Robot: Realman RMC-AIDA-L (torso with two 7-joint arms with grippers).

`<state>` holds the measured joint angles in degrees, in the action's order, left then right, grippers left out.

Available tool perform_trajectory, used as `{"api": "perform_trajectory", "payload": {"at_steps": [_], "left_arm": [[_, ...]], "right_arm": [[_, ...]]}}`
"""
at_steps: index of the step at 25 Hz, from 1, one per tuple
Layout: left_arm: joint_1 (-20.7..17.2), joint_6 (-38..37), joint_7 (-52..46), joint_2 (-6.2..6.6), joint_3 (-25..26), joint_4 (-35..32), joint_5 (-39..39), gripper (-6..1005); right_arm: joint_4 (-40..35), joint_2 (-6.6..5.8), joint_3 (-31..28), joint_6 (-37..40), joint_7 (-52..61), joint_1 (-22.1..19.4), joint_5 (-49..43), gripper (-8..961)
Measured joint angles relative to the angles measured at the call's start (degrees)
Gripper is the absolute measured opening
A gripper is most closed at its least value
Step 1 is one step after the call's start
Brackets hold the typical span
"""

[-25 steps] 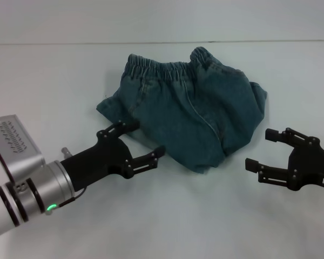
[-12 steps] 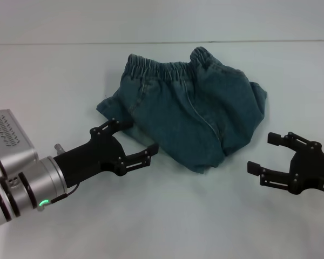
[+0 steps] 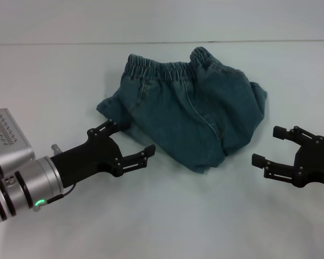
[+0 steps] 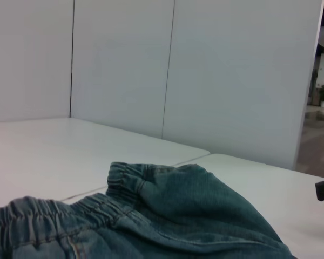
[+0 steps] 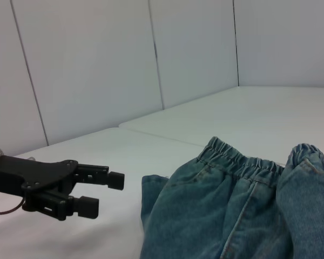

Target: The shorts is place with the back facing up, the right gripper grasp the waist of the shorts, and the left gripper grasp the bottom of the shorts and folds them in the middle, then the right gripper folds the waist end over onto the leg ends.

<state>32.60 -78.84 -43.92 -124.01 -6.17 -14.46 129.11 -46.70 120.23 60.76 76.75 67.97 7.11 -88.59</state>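
Blue denim shorts [image 3: 189, 108] lie folded in a rumpled heap on the white table, the elastic waist [image 3: 170, 67] at the far edge and the leg ends toward me; they also show as the shorts [image 4: 167, 221] and the shorts [image 5: 243, 216] in the wrist views. My left gripper [image 3: 130, 141] hovers open just off the shorts' near left edge, holding nothing. My right gripper [image 3: 269, 145] stands open to the right of the shorts, apart from the cloth. The right wrist view shows the left gripper [image 5: 102, 193] open beside the fabric.
The white table [image 3: 167, 221] spreads around the shorts, with a seam line [image 3: 70, 43] across its far side. White wall panels [image 4: 124, 65] stand behind it. Nothing else lies on the surface.
My left gripper has drawn back toward me and to the left, away from the shorts' edge. My right gripper has shifted slightly right and farther away. The shorts have not moved.
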Motion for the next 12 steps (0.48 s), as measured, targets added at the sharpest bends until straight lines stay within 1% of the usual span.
{"api": "perform_trajectory", "payload": {"at_steps": [12], "left_arm": [[0.26,0.44,-0.37,-0.01,-0.25,-0.22,-0.09,901]], "right_arm": [[1.35,-0.05,0.59,-1.5,0.06,1.38,-0.39,956]]}}
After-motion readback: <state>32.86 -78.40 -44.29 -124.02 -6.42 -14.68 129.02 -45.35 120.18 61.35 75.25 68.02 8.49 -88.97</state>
